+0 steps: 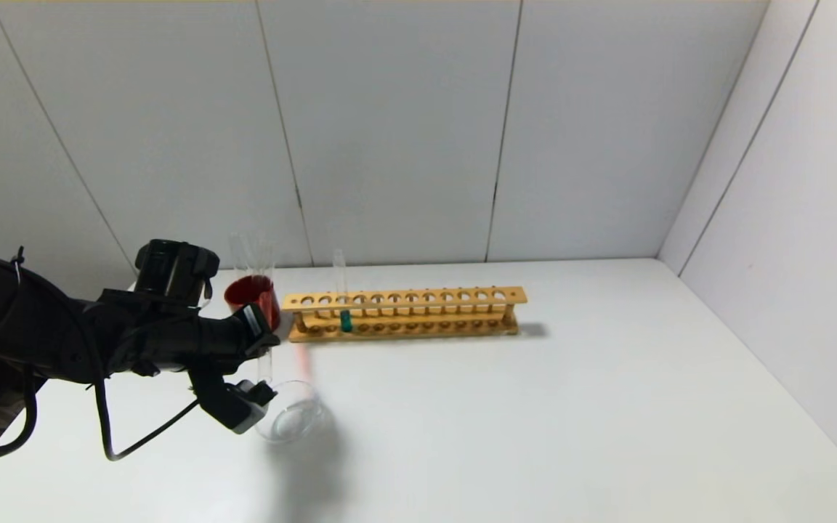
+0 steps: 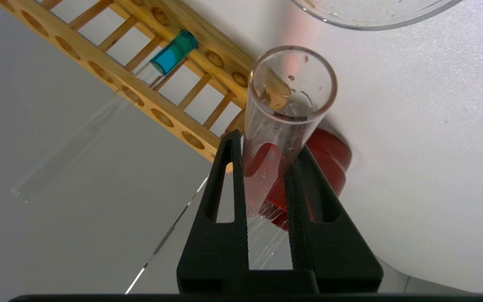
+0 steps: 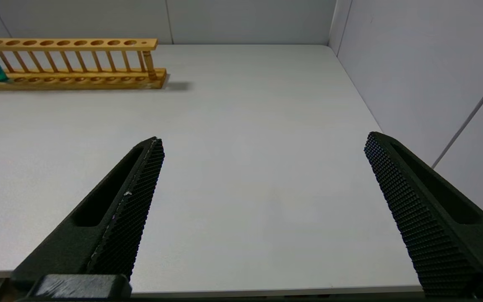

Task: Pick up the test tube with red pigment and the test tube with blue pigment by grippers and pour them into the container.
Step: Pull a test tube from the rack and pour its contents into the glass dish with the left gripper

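Observation:
My left gripper (image 1: 264,367) is shut on the test tube with red pigment (image 2: 292,96), a clear tube with red showing inside its lower part between the black fingers (image 2: 224,184). The tube is tilted, its open mouth just short of the rim of the container (image 1: 291,421), a low clear glass dish (image 2: 371,21) on the table. The test tube with blue pigment (image 1: 346,319) stands upright near the left end of the wooden rack (image 1: 426,298), also seen in the left wrist view (image 2: 173,52). My right gripper (image 3: 263,138) hangs open over bare table at the near right, holding nothing.
A dark red cup (image 1: 251,294) with plain clear tubes (image 1: 248,254) stands just behind my left gripper, left of the rack. A faint pink cast (image 1: 303,361) lies on the table between rack and dish. White walls close the back and right side.

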`<state>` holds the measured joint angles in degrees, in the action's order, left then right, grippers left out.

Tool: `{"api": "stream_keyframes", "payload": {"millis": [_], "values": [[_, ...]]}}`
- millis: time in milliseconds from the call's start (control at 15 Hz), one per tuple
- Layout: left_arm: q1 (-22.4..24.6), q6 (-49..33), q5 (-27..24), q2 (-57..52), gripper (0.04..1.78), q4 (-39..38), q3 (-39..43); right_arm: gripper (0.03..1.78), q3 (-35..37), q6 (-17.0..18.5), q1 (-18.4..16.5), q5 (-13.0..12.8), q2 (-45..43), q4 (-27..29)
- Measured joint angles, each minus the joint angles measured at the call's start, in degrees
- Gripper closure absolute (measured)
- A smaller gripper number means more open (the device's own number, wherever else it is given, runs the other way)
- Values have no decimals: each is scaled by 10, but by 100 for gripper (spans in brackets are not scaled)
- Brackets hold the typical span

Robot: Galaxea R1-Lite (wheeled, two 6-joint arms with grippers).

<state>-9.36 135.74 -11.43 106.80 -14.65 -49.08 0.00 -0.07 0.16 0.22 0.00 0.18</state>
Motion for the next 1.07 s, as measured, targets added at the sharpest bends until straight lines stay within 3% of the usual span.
{"api": "stream_keyframes", "payload": {"millis": [1067], "values": [[-34,42,47,14,151,-15,2,6,0,0,0,0,0,0]]}}
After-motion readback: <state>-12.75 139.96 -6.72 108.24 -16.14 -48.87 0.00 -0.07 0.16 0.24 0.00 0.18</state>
